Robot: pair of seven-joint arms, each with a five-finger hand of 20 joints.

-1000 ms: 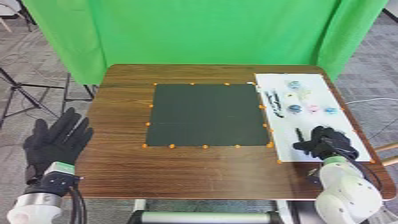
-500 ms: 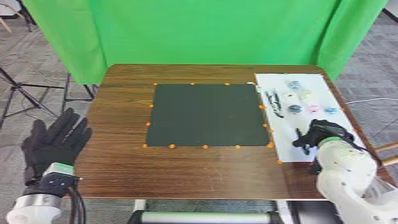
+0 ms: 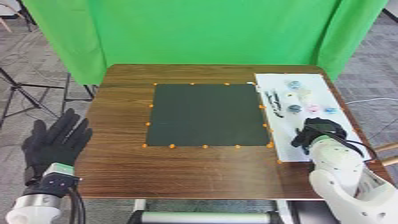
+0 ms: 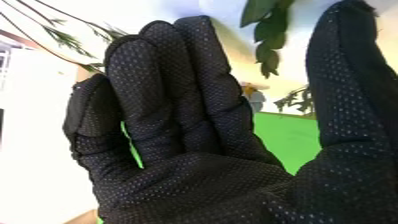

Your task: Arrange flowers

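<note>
The fingers [image 4: 147,85] of the right hand [image 3: 318,131] are held curled and mostly close together, with the thumb well apart. In the right wrist view, one broad-leaved sprig [image 4: 271,30] is seen through the gap between thumb and fingers, and several thin stems [image 4: 73,42] past the fingers' other side.

The hand is held over the near part of one white sheet [image 3: 289,146]. From it, five flowers are counted on the sheet: one pink [image 3: 313,108] toward twelve o'clock, one blue [image 3: 330,110] toward one, one blue [image 3: 294,108] toward eleven, and farther off, between eleven and twelve, one pale [image 3: 304,94] and a third blue [image 3: 293,84]. One dark strip [image 3: 274,103] is laid toward half past ten.

From one dark mat [image 3: 209,115], the left hand [image 3: 55,145] is seen between eight and nine o'clock, its fingers straight and slightly spread.
</note>
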